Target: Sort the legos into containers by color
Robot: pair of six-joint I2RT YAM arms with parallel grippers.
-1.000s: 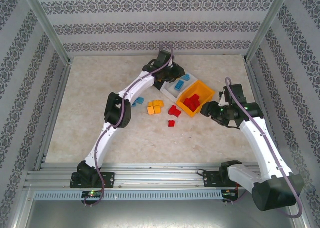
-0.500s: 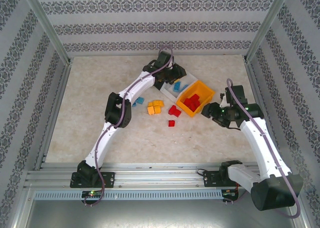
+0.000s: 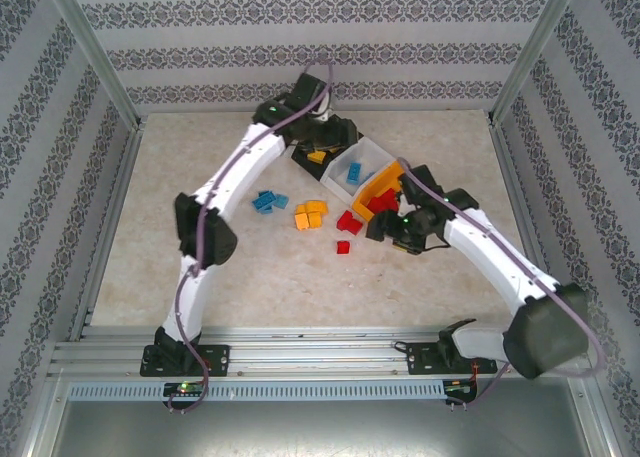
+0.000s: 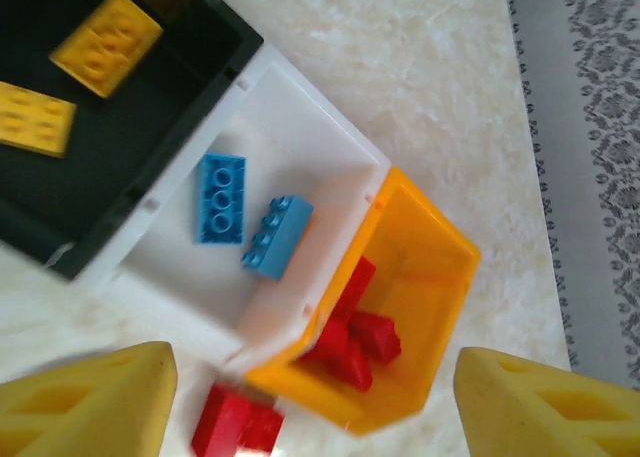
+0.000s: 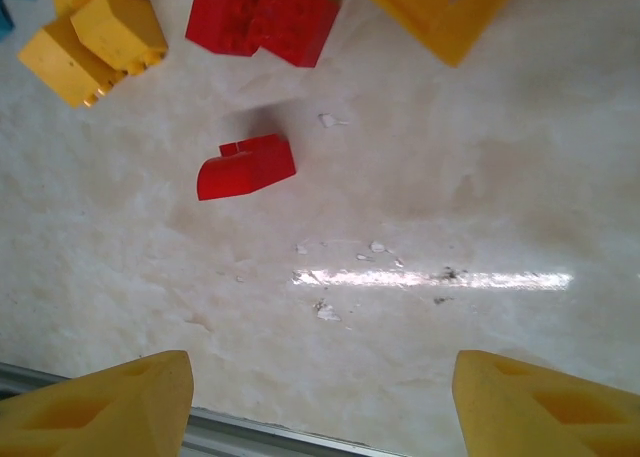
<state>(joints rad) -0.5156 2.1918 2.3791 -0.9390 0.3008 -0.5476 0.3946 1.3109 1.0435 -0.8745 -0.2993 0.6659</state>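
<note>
My left claw [image 4: 318, 402] hangs open wide above the bins, with nothing between its yellow fingers [image 4: 90, 407]. Below it, three bins sit in a touching row. The black bin [image 4: 130, 167] holds two yellow bricks [image 4: 105, 42]. The white bin [image 4: 300, 142] holds two blue bricks [image 4: 222, 197]. The orange bin [image 4: 435, 267] holds a heap of red bricks [image 4: 352, 332].

My right claw [image 5: 320, 407] is also spread wide and empty. It sits over the table [image 5: 450, 197], near a corner of the orange bin. Several pieces lie loose on the table. A single red brick [image 5: 247, 165] lies ahead of the right claw, and a red pair [image 5: 262, 15] lies just beside the orange bin. A yellow cluster [image 5: 95, 42] sits to the left of the red pair, and a few loose blue pieces [image 3: 270, 201] lie farther left.
</note>
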